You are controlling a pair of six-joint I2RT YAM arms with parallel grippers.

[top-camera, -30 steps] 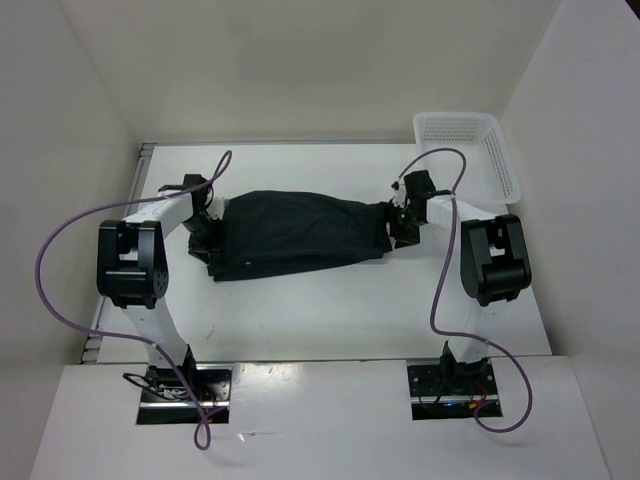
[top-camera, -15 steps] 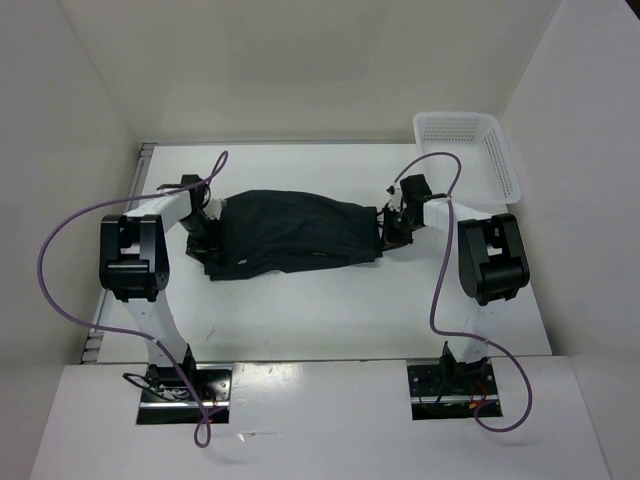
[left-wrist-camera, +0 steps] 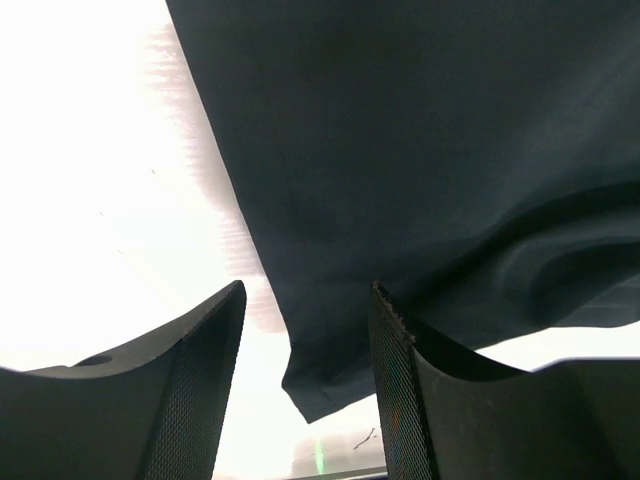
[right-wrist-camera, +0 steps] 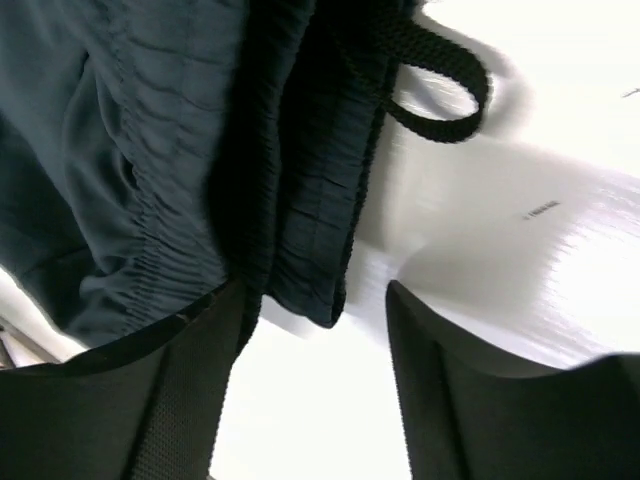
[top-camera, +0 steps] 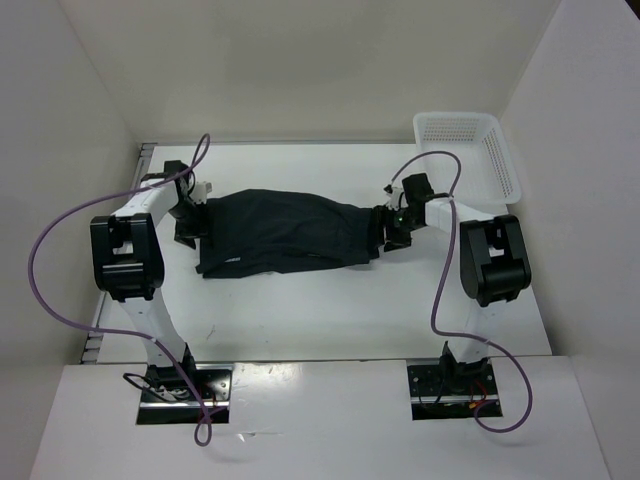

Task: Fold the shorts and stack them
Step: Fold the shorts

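Shorts (top-camera: pixel 285 232) lie spread between left gripper (left-wrist-camera: pixel 307 297) and right gripper (right-wrist-camera: pixel 315 298), both with jaws apart.

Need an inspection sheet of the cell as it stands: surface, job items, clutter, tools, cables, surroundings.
Surface: white tabletop, glare in the wrist views.
Job's things: black soft cloth shorts lying flat and wrinkled between the two arms; elastic waistband and black drawcord loop at the right end.
Clutter: white plastic mesh basket in the far right corner, empty, apart from the shorts.
Grippers: left tool open, a hem corner between its fingers; right tool open at the waistband corner.
Cables: purple cables, one looping off each arm, neither on the cloth.
Surroundings: plain white enclosure walls; nothing else seen.
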